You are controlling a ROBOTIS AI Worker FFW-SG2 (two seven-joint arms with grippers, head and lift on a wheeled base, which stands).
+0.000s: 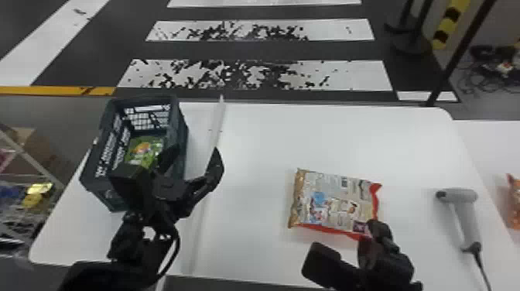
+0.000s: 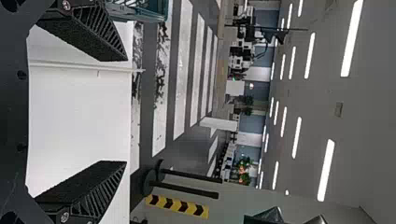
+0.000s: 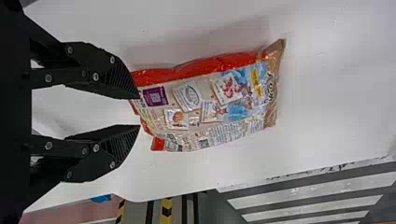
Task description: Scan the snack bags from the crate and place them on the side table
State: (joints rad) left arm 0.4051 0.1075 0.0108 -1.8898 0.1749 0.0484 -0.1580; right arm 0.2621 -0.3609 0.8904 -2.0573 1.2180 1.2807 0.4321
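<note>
My left gripper [image 1: 191,154] stands open at the crate's right side, its fingers apart and holding nothing; the left wrist view shows the same gripper [image 2: 119,112] facing out over the table. A green snack bag [image 1: 145,149] lies inside the dark crate [image 1: 88,160]. On the white table, a red and beige snack bag [image 1: 336,201] lies flat, printed back up. My right gripper [image 1: 344,240] is at that bag's near right edge. In the right wrist view the gripper [image 3: 140,112] is open, with the bag's [image 3: 201,105] end just beyond its fingertips.
A grey handheld scanner [image 1: 464,213] with a cable lies on the right part of the table [image 1: 251,147]. A thin white strip [image 1: 217,127] runs front to back beside the crate. An orange bag [image 1: 514,201] lies on the side table [image 1: 487,143] at the far right.
</note>
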